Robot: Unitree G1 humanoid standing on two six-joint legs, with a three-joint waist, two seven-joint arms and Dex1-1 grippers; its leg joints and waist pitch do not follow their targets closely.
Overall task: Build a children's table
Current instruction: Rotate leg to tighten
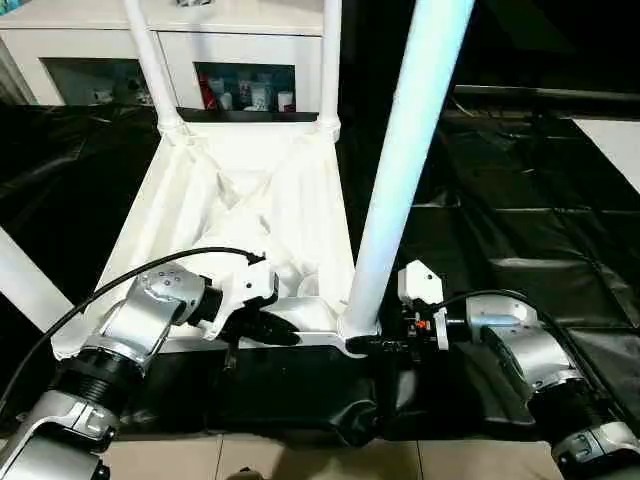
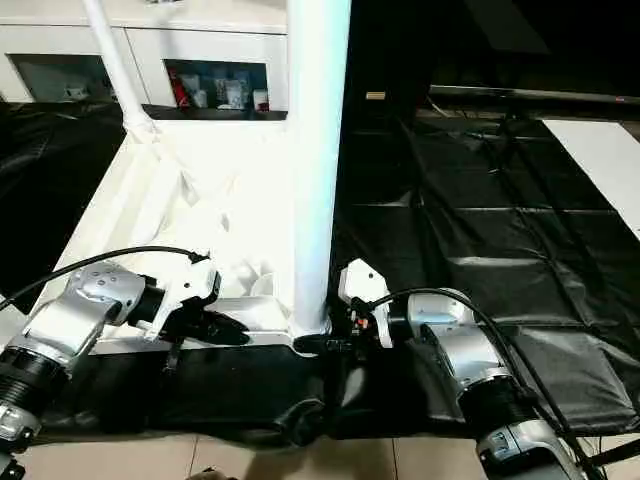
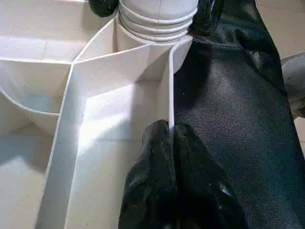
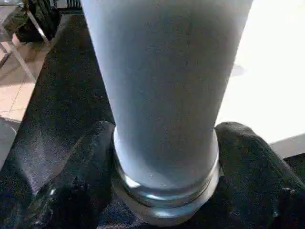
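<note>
on the black sheet (image 1: pixel 520 220) lies the children's table (image 1: pixel 240 210) (underside up), legs standing in its sockets. the left gripper (image 3: pixel 170 138) pinches the near rim wall between closed fingers. the right gripper (image 4: pixel 164 157) clasps the base of the near right leg (image 1: pixel 400 170).

No text, label, brand, number or sign can be read anywhere. The small bottles and packages (image 1: pixel 245 95) behind the cabinet's glass door (image 1: pixel 245 88), far beyond both sets of jaws, carry printing too small to make out.
</note>
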